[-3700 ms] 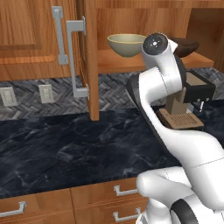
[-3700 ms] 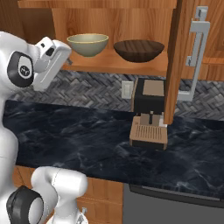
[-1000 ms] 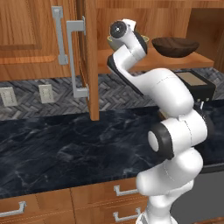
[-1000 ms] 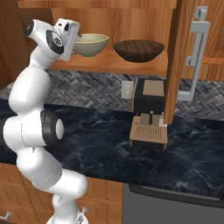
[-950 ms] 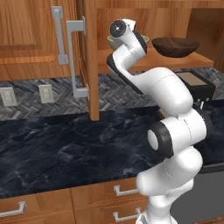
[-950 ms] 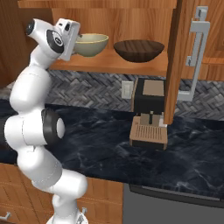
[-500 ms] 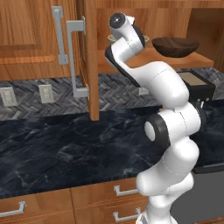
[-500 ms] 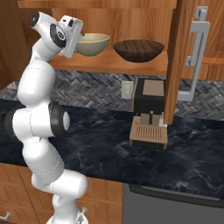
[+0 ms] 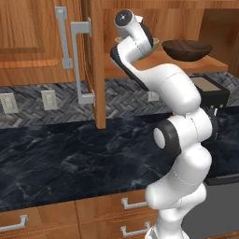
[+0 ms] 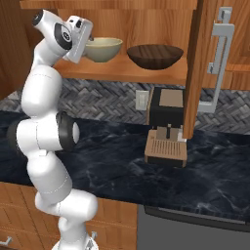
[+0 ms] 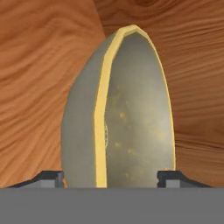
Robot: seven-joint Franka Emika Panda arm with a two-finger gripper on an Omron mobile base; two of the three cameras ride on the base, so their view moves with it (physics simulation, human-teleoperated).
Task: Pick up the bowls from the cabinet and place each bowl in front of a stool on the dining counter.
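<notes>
We see the gripper (image 11: 109,177), fingers apart, straddling the pale bowl (image 10: 103,49) on the cabinet (image 10: 146,68) shelf; the dark bowl (image 10: 155,55) sits at its 3 o'clock.

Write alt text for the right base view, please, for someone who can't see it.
A white robot arm reaches its gripper to a pale bowl on an open wooden cabinet shelf, beside a dark brown bowl. Below lies a black marble counter.

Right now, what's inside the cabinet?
On the cabinet shelf stand a pale bowl and a dark brown bowl. The tool straddles the pale bowl, hiding its near side.
</notes>
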